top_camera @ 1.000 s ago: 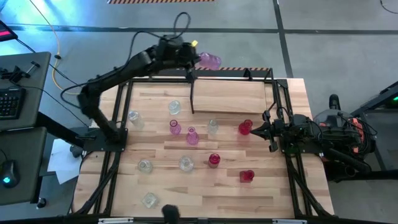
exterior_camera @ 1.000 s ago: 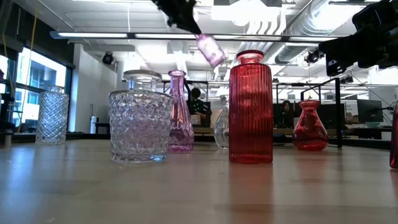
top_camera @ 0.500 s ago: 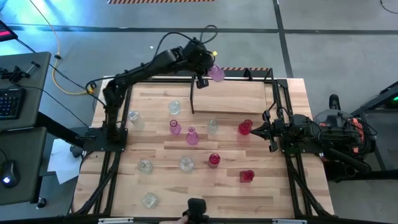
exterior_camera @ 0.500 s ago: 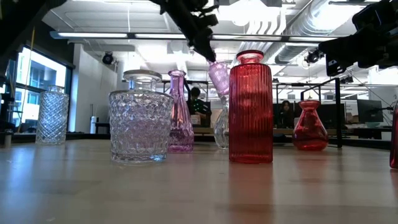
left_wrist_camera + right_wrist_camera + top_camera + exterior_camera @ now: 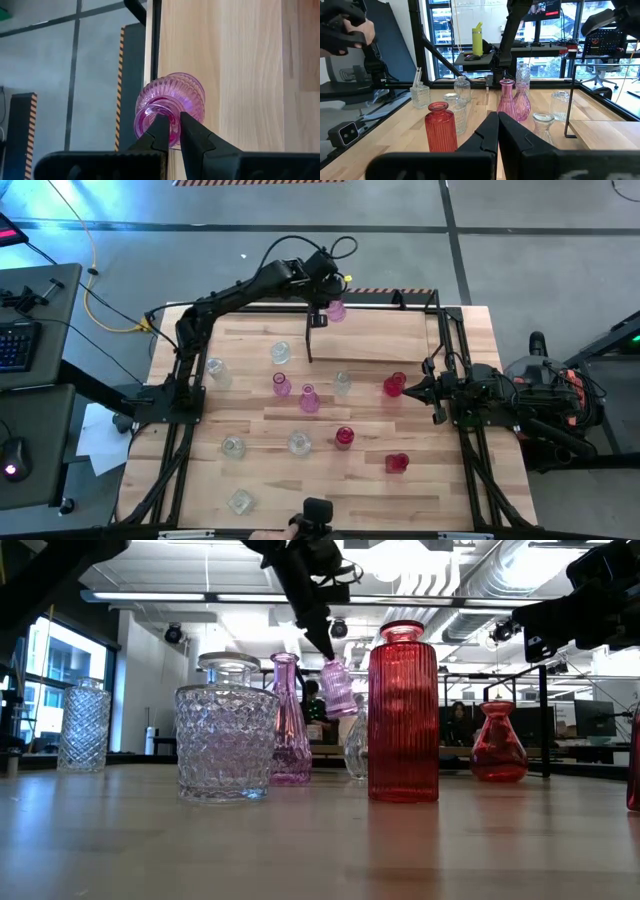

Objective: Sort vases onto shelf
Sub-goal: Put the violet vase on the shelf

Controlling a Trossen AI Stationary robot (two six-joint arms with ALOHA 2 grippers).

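Left gripper [image 5: 171,131] pinches rim of ribbed pink glass vase [image 5: 172,102], above shelf [image 5: 375,340] far edge. Glass: rigid, slick, breakable; neck grip best. Right gripper [image 5: 497,131] clenched, empty, table's right.

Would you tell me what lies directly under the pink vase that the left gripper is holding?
Under the pink vase held by the left gripper is the shelf's light wooden top board, near its edge. The vase hides the spot beneath it.

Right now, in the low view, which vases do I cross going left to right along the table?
Clear cut-glass vase → wide clear jar → slim pink bottle → pink vase hanging from the left gripper → small clear vase → tall red ribbed vase → squat red vase → red vase cut off at the right edge.
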